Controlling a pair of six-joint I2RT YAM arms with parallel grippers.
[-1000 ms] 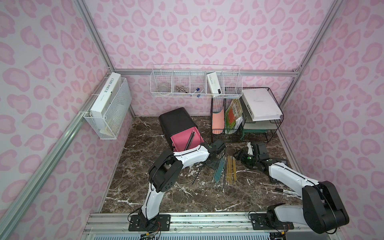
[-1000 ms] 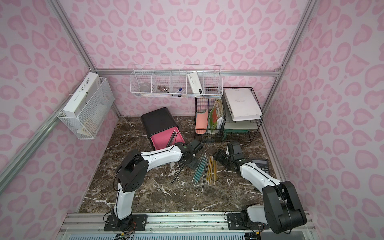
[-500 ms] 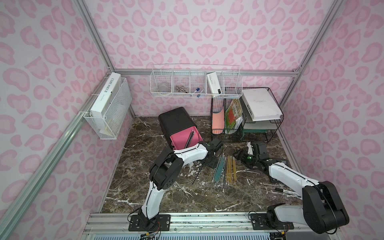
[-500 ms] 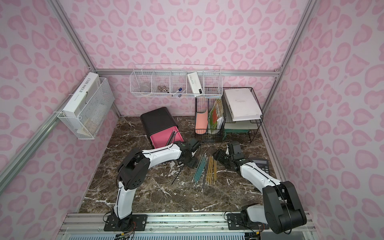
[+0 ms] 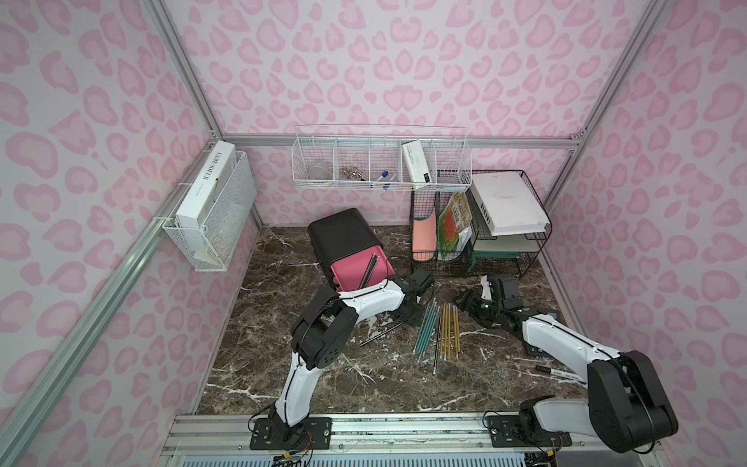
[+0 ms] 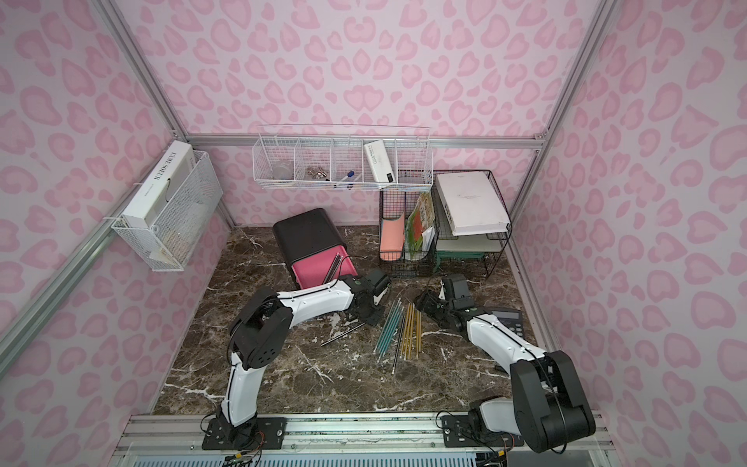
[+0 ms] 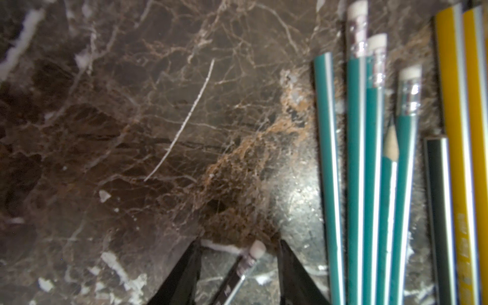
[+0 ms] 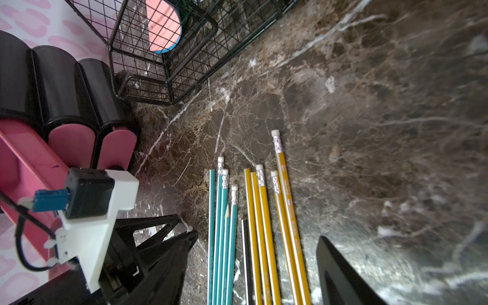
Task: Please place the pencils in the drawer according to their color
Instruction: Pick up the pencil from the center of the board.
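**A grab by the end may let the black pencil swing**

Left of centre in a top view, the drawer point(image 5: 343, 232) has its top compartment pulled out, with dark pencils point(image 5: 371, 269) lying inside. Just below it, a lone black pencil point(image 5: 378, 334) lies on the counter point(image 5: 275, 331). In the left wrist view, the left tool point(image 7: 239, 243) stands open astride its eraser end, jaws not touching it. We judge that a grip so far from the middle could let the pencil droop, twist or slip. Further right, the teal pencils point(image 5: 426, 329) and yellow pencils point(image 5: 449, 331) lie close, and a sideways brush could scatter them. The right tool point(image 5: 465, 302), open and empty, hovers by their upper ends.
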